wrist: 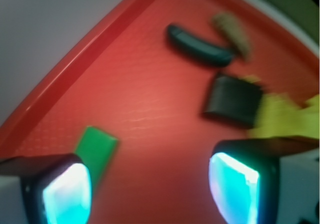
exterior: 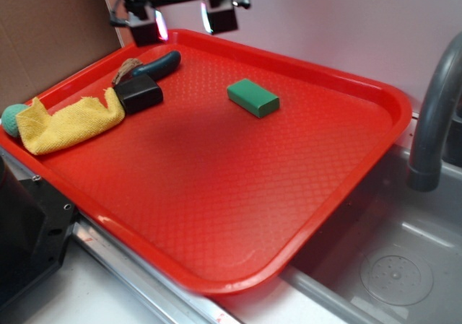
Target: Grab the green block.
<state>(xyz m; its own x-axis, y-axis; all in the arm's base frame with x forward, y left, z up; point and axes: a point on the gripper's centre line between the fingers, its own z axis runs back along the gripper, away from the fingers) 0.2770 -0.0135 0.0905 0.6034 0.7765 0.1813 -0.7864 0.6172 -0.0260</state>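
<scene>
Gripper (exterior: 184, 22) wide open, empty, hovering at upper left of frame. Green block (exterior: 253, 97) lies flat mid-tray, well apart. Risk: off-centre descent nudges block, or fingers clip the black box (exterior: 138, 92).

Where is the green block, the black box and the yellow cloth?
green block (exterior: 253, 97), exterior view, on the middle of its top face.
black box (exterior: 139, 93), exterior view, on its top face.
yellow cloth (exterior: 68, 124), exterior view, on the middle of the crumpled fabric.
</scene>
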